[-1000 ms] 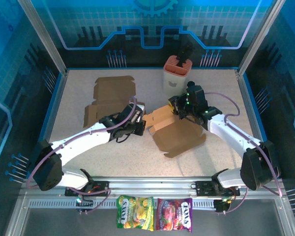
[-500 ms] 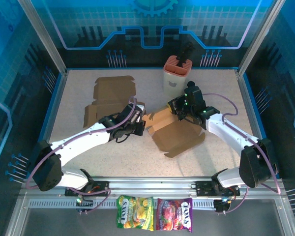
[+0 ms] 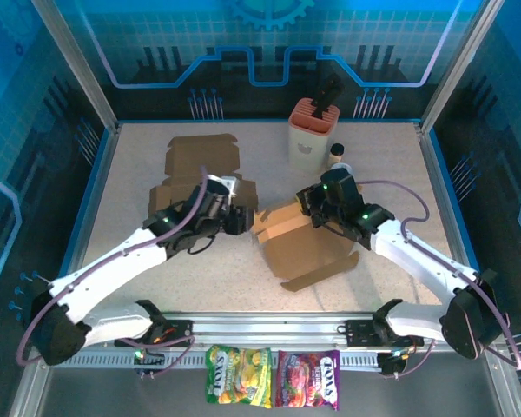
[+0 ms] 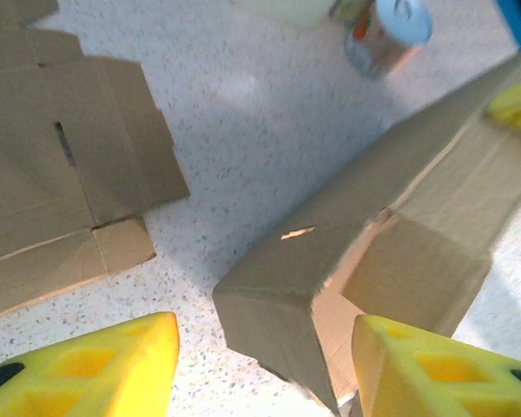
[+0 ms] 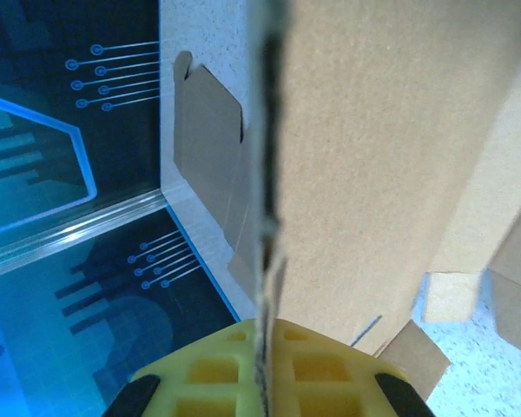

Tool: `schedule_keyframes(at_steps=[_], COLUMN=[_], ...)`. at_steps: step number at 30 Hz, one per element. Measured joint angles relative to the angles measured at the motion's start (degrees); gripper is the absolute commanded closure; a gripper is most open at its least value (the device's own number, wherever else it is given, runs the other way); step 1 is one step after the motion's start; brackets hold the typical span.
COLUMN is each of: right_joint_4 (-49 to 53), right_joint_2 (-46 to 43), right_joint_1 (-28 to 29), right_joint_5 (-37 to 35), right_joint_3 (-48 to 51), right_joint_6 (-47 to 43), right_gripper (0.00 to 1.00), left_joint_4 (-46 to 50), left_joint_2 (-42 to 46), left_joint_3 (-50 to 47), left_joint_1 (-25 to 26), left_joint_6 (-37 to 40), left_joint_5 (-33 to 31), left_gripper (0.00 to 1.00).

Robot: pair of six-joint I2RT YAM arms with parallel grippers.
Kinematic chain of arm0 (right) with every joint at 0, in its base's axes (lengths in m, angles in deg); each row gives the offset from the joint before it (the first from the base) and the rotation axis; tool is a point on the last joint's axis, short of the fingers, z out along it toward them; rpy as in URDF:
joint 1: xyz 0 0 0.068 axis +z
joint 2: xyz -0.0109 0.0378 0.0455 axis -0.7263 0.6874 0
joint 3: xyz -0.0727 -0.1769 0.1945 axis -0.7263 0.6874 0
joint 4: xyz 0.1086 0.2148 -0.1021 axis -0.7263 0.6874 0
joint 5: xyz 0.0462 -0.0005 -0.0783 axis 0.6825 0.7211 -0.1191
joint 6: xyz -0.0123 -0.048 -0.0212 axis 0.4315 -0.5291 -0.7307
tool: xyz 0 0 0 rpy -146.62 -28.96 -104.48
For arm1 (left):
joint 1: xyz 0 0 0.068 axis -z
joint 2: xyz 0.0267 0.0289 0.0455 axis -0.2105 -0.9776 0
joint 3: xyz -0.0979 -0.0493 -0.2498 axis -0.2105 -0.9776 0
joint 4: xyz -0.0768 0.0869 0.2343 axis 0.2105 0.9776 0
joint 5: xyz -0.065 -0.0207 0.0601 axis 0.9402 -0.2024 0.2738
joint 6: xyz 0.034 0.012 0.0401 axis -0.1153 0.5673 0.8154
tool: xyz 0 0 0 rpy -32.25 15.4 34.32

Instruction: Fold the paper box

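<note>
The paper box (image 3: 306, 241) is a brown cardboard blank, partly folded, lying mid-table with one wall raised. My right gripper (image 3: 315, 211) is shut on that raised wall; in the right wrist view the cardboard edge (image 5: 265, 217) runs straight down between the closed yellow fingers (image 5: 330, 369). My left gripper (image 3: 241, 219) stands open just left of the box. In the left wrist view, a folded box corner (image 4: 278, 304) sits between the spread yellow fingers (image 4: 87, 369) without touching them.
A second flat cardboard blank (image 3: 198, 169) lies at the back left. A white-and-orange holder (image 3: 313, 130) and a small can (image 3: 337, 155) stand behind the box. Two candy bags (image 3: 273, 378) lie in front of the rail. Glass walls enclose the table.
My left gripper has opened, let go of the box flap and moved up. The right gripper has carried the box slightly toward the near left.
</note>
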Motion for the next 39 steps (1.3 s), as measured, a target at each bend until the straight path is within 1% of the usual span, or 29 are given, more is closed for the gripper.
schedule_keyframes(at_steps=[3, 6, 9, 12, 14, 17, 22, 26, 31, 39], right_joint_4=[-5.57, -12.5, -17.94, -21.66, -22.95, -23.45, -25.75, -28.13, -29.05, -29.14], right_joint_2=[4.02, 7.34, 7.61, 7.58, 7.28, 6.51, 6.25, 6.25, 6.25, 6.25], right_joint_1=[-2.67, -4.79, -5.44, -5.79, -6.14, -6.95, -8.24, -8.55, -8.55, -8.55], right_joint_5=[1.84, 4.39, 6.32, 7.78, 8.79, 10.08, 12.07, 13.42, 13.99, 14.01], right_joint_3=[2.75, 4.44, 7.28, 9.29, 10.16, 10.99, 12.41, 13.53, 13.81, 13.81], right_joint_6=[-1.6, -4.0, -5.6, -6.75, -7.76, -9.53, -11.72, -12.13, -12.22, -12.2], right_gripper=[1.0, 1.0, 1.0, 1.0, 1.0, 1.0, 1.0, 1.0, 1.0, 1.0], left_joint_4=[-0.09, -0.04, -0.07, -0.7, -2.73, -7.37, -15.72, -21.22, -26.36, -32.7], left_joint_2=[2.08, 1.99, 1.6, 0.39, -0.72, -2.03, -4.9, -9.07, -14.58, -17.46], left_joint_3=[-0.5, -2.6, -5.07, -7.28, -9.09, -13.25, -19.19, -19.5, -19.17, -18.23], left_joint_1=[-4.28, -8.02, -9.14, -9.2, -9.2, -9.2, -9.2, -8.94, -6.69, -4.09], left_joint_6=[-1.25, -1.7, -1.66, -1.11, 0.17, 3.37, 8.41, 10.56, 12.17, 13.81], left_joint_5=[2.73, 4.98, 6.69, 8.74, 10.27, 13.22, 16.87, 17.75, 17.73, 18.18], left_gripper=[0.52, 0.56, 0.59, 0.6, 0.62, 0.63, 0.6, 0.59, 0.59, 0.57])
